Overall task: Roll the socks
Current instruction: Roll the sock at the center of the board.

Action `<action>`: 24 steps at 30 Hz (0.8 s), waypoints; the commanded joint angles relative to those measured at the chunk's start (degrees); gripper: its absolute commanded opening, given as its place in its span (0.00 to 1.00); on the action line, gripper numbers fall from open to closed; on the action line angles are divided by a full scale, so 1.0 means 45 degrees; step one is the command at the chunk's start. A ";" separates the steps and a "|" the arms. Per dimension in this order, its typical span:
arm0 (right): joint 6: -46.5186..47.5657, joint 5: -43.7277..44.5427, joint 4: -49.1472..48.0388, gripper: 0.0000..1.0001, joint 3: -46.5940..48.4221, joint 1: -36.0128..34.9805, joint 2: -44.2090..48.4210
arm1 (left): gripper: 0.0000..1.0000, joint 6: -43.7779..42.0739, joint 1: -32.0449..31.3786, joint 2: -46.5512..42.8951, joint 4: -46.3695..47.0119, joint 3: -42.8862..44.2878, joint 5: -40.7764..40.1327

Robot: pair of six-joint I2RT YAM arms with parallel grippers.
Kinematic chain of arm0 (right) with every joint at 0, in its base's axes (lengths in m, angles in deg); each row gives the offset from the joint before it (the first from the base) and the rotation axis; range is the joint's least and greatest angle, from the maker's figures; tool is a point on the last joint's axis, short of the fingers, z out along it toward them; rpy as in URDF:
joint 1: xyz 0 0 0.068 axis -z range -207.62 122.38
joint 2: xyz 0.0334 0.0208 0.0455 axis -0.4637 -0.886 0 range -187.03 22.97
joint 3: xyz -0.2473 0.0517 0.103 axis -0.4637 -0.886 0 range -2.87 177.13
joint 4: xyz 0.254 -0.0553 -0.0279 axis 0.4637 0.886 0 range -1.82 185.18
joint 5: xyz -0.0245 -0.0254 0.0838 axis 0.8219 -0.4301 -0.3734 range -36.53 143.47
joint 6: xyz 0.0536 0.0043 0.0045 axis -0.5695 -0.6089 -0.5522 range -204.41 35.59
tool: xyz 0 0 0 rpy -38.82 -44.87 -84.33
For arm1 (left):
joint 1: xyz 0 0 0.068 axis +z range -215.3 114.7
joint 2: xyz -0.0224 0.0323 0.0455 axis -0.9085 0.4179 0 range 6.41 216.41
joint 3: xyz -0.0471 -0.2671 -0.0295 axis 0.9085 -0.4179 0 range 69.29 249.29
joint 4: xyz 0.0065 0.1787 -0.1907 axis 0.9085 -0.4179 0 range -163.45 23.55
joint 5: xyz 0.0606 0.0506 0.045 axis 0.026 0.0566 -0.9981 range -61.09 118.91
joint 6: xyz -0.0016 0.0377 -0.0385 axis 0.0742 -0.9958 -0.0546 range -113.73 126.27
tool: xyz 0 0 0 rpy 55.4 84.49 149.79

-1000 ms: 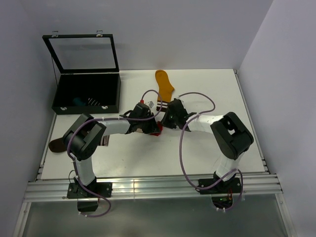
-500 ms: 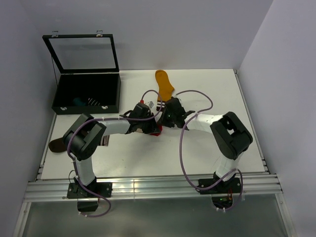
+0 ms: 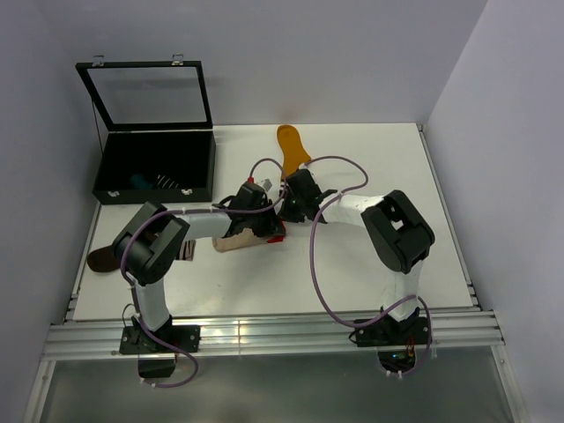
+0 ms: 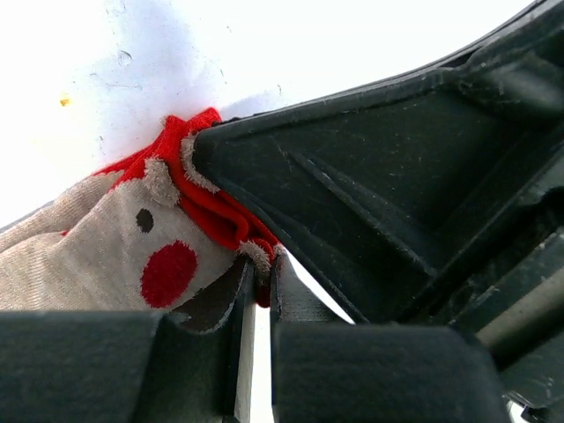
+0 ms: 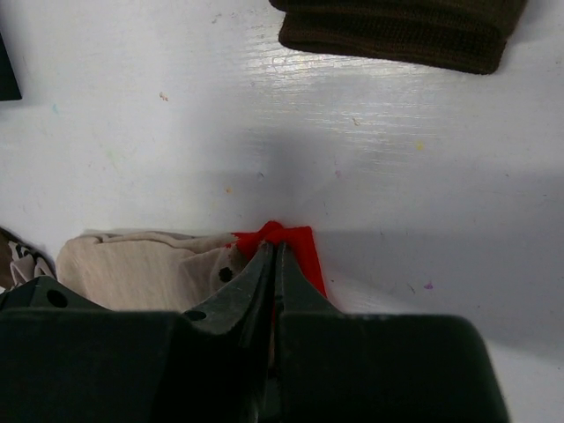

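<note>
I see the beige sock (image 3: 240, 240) lying mid-counter, its red end toward 3 o'clock; the mustard sock (image 3: 293, 150) lies at 12 o'clock, the brown sock (image 3: 100, 259) at 9.

beige sock (image 4: 88, 238): fine knit cloth, matt and soft; the red end is fuzzy and pilled along its hem
brown sock (image 5: 401, 31): coarser ribbed knit cloth, matt
mustard sock (image 3: 293, 150): cloth, matt, even-looking from above
table (image 5: 423, 159): white painted top with a faint sheen, fine streaks, small specks and scuffs
left gripper (image 4: 258, 273): hard black plastic, matt
right gripper (image 5: 273, 256): hard black plastic, matt, finely scratched and dusted with lint
case (image 3: 154, 191): matt black body at far left; lid a clear glossy pane with small bright metal clasps
cables (image 3: 311, 260): purple sheath, smooth, slightly glossy
rail (image 3: 264, 335): bare ribbed metal along the near edge, shiny
walls (image 3: 308, 53): smooth and matt
</note>
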 commanded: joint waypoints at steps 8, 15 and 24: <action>0.0330 0.0500 0.0688 0.05 -0.0163 -0.0165 -0.0077 | 0.22 0.0149 -0.0145 -0.1189 -0.0934 -0.0180 -0.0701; 0.0447 0.0618 0.0650 0.05 -0.0280 -0.0165 0.0294 | 0.25 0.0363 -0.0282 -0.2810 -0.1520 -0.0746 -0.2125; 0.0486 0.0735 0.0650 0.05 -0.0300 -0.0224 0.0626 | 0.23 0.0131 -0.0184 -0.3867 -0.1696 -0.0982 -0.2871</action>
